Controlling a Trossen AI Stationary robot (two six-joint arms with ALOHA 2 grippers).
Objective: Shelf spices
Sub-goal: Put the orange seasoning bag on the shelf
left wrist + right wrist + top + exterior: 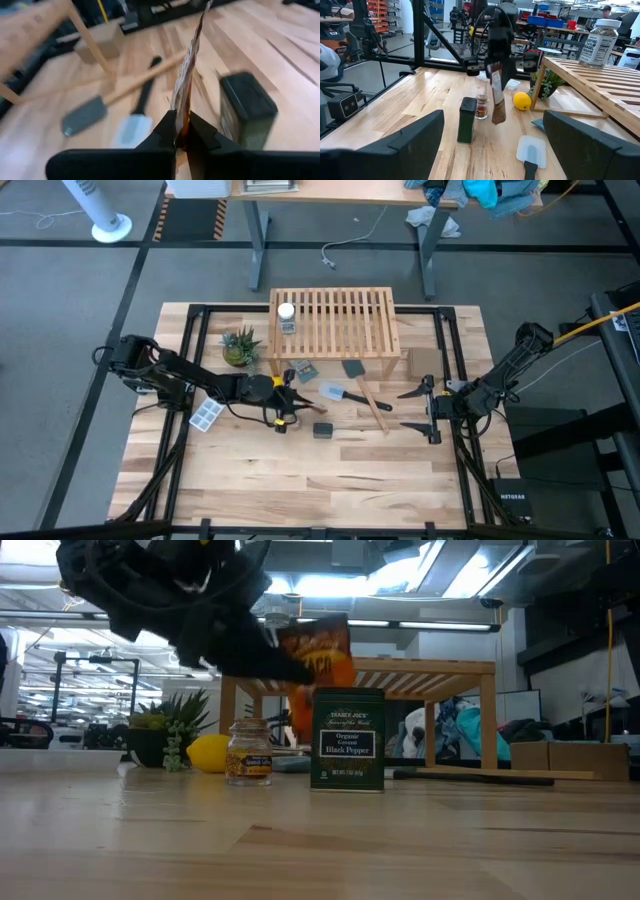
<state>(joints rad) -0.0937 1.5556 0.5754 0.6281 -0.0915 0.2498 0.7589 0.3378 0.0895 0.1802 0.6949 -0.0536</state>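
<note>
light slatted wooden shelf [335, 320]; glossy orange packet [318, 660]; dark green matt tin [347, 739]; clear glass jar [248, 752]

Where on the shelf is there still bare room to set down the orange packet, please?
The shelf is bare across its slats except the far-left corner, where the white-capped jar stands. In front of it is crowded: spatulas, black pepper tin and left gripper holding the orange packet.
</note>
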